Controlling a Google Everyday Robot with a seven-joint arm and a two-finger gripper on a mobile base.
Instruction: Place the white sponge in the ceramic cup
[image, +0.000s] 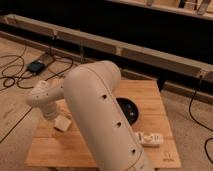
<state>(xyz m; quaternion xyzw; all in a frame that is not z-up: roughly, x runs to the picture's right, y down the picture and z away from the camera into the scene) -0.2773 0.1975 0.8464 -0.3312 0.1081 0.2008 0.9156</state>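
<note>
On the light wooden tabletop (150, 95), left side: cream, soft-edged white sponge (62, 124), lying flat just beside the gripper (53, 115), whose jaws stood open and empty. Ceramic cup: I could not see it, perhaps hidden behind the bulky white arm (100, 110). Step, I judged: reaching. Next called for straddling the sponge and closing.

the arm (100, 115) covers part of the dark bowl (129, 110), and the tool (55, 116) by the white sponge (62, 124) is blurred.

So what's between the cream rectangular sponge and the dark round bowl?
The robot's white arm, in the camera view; its gripper hangs just left of the cream sponge.
</note>
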